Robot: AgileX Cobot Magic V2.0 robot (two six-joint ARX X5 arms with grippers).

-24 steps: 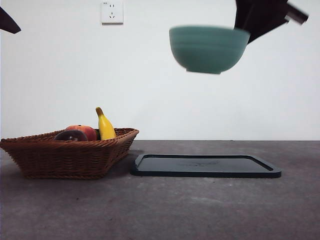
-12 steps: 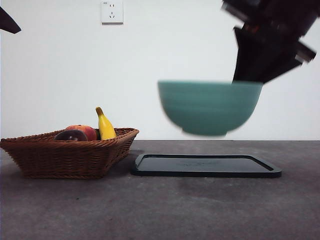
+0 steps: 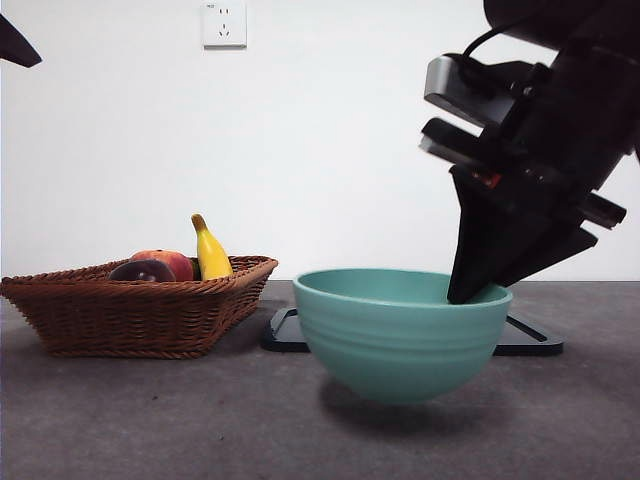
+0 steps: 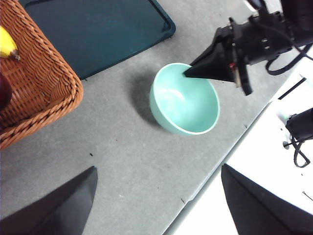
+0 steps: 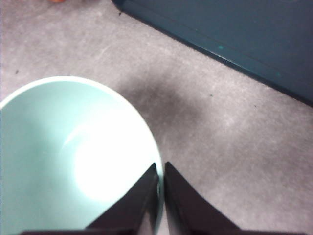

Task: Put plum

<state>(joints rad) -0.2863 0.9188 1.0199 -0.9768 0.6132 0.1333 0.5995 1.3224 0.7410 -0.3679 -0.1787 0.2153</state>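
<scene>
The plum lies dark and glossy in the wicker basket at the left; only a sliver of it shows in the left wrist view. My right gripper is shut on the rim of a teal bowl, one jaw inside and one outside, as the right wrist view confirms. The bowl sits low at the table in front of the dark tray; I cannot tell whether it touches. My left gripper hangs open high above the table, holding nothing.
A red-orange fruit and a yellow banana share the basket with the plum. The tray lies flat behind the bowl. The table's near edge runs close to the bowl.
The right gripper has carried the teal bowl down from high in the air to table level, and forward in front of the tray. Basket and fruit have not moved.
</scene>
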